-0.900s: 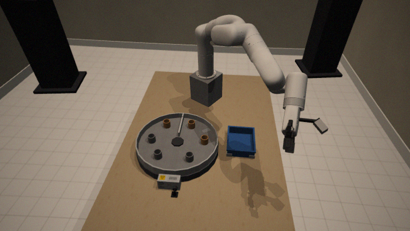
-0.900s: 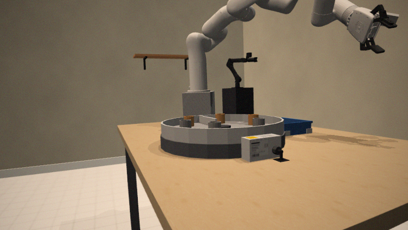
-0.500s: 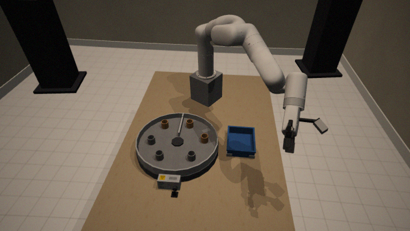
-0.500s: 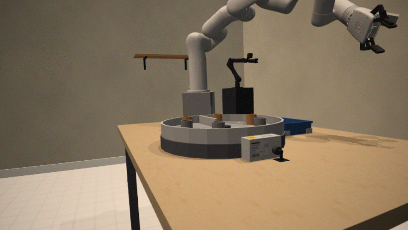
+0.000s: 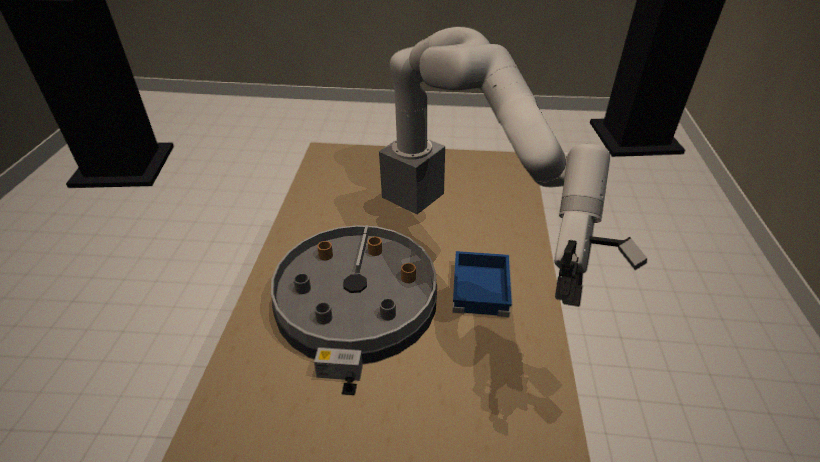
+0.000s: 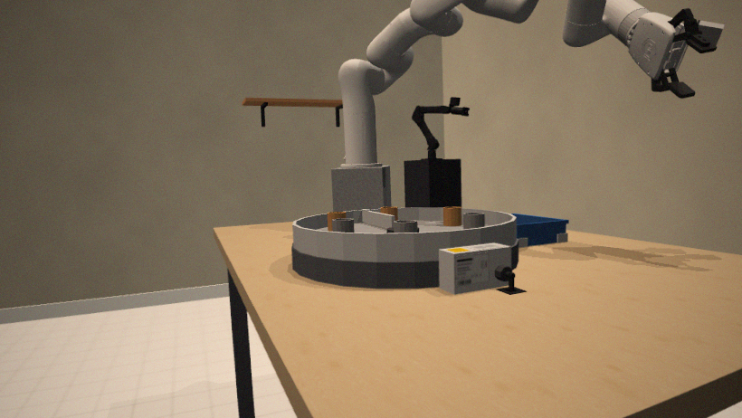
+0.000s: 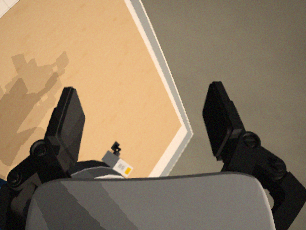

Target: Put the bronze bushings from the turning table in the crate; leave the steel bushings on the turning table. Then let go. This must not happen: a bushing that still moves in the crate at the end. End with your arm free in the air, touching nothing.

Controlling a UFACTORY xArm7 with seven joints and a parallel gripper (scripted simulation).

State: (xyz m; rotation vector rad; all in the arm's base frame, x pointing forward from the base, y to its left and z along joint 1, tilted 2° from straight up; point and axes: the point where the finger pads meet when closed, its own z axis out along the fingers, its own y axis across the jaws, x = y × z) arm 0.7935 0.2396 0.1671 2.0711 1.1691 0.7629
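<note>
Bronze bushings await pickup; crate holds none

The task stands at its first step: all three bronze bushings (image 5: pixel 408 273) (image 6: pixel 451 216) are on the turning table (image 5: pixel 354 343) (image 6: pixel 363 246), spread over its far and crate-facing parts. Three steel bushings (image 5: pixel 323 313) (image 6: pixel 343 224) share the disc, and they are to stay there. The blue crate (image 5: pixel 482 307) (image 6: pixel 542 236) sits on the surface beside the turning table, with no bushing inside.

The fingers (image 5: pixel 569 280) (image 6: pixel 684 61) are spread wide with nothing between them, high in the air and well apart from the bushings, out past the crate.

The next move, in my judgement, calls for swinging back over the disc, pointing the fingers down and lining them up on one bronze bushing, probably the one nearest the crate. If the disc is turning, the grasp must be timed to it, clear of the rim and the steel neighbours. Each bushing should be set down gently and upright, lest it roll.

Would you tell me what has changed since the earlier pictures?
The bronze bushings and steel bushings have travelled counterclockwise, seen from above, around the turning table. Nothing was grasped or released. The open gripper shifted slightly toward the turning table, and the crate stayed put.
</note>
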